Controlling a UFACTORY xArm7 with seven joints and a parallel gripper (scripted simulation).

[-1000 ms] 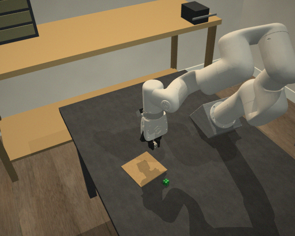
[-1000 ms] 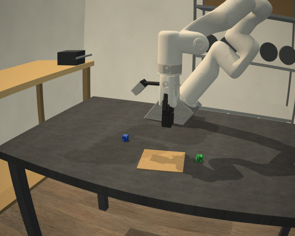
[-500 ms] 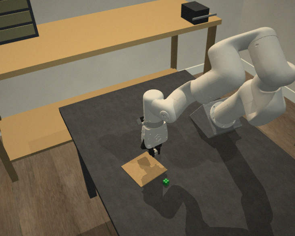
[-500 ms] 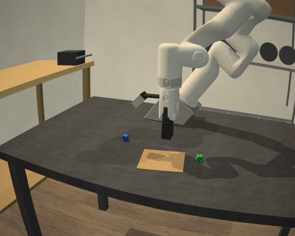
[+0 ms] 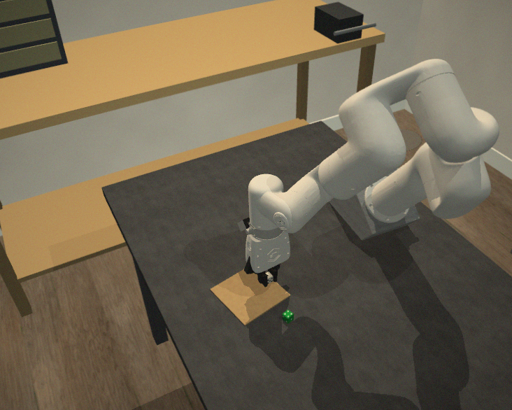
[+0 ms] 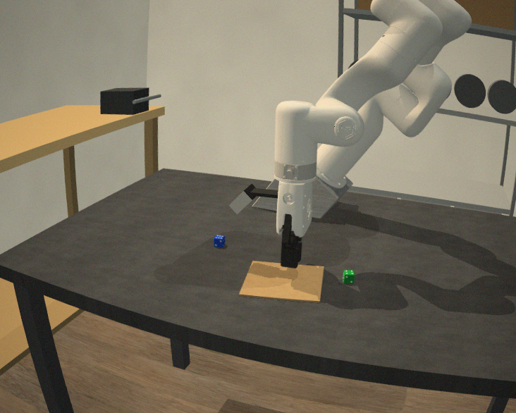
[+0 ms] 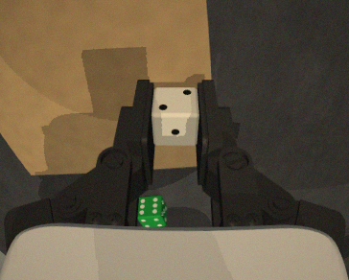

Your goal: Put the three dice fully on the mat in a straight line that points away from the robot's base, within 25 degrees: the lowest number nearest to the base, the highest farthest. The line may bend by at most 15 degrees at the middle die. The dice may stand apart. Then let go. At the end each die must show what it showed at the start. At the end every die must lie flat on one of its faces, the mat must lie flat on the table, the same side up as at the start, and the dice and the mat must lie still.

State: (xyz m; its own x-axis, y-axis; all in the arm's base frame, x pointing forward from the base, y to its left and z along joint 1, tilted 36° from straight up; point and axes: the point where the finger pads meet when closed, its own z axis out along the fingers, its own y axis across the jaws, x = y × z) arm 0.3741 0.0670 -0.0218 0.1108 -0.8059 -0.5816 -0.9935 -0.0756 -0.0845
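My gripper [image 5: 268, 276] [image 6: 290, 263] [image 7: 175, 103] is shut on the white die [image 5: 269, 278] [image 7: 175, 120], low over the mat's base-side part. I cannot tell whether the die touches the mat. In the wrist view its lower face shows one pip, its upper face two. The tan mat [image 5: 232, 304] [image 6: 262, 290] [image 7: 48, 43] lies flat and holds no other die. The green die [image 5: 288, 316] [image 6: 348, 277] [image 7: 151, 210] lies on the table beside the mat, four pips up. The blue die [image 6: 219, 241] lies off the mat's other side, six up; the arm hides it in the top view.
The dark table [image 5: 171, 239] [image 6: 129, 258] bears the mat and dice. The arm's base stands at its far side. A wooden bench [image 5: 171, 51] [image 6: 34, 133] with a black box [image 5: 337, 23] [image 6: 123, 101] stands beside it. Arm shadows cross the mat and table.
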